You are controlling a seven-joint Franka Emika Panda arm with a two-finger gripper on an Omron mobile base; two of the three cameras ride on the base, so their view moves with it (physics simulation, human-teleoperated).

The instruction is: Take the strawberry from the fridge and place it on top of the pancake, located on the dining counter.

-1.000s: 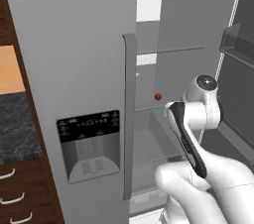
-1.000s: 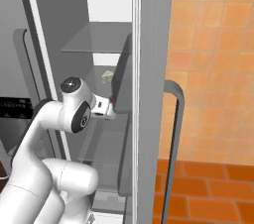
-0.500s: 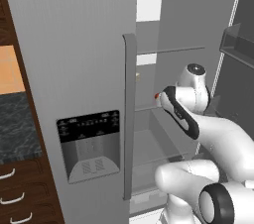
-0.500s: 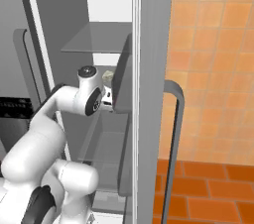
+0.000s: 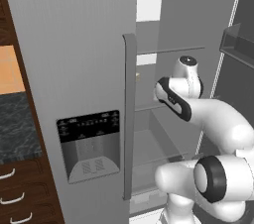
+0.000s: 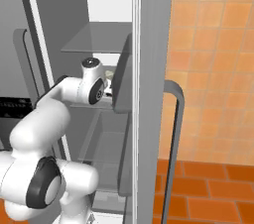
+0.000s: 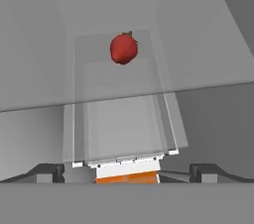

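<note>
Strawberry (image 7: 123, 48) resting on a clear glass shelf (image 7: 208, 69) inside the open fridge (image 5: 74, 44), ahead of and apart from the gripper (image 7: 126, 171). Gripper jaws spread wide, holding nothing. White arm (image 5: 218, 119) reaches into the compartment.

Both base views onto fridge (image 5: 74, 44)

Arm (image 5: 208, 114) extended further into the fridge (image 5: 74, 69) compartment than one second ago; wrist now higher and deeper, elbow joint raised into the lower base views, wrist and gripper covering the strawberry (image 7: 123, 48) there.
</note>
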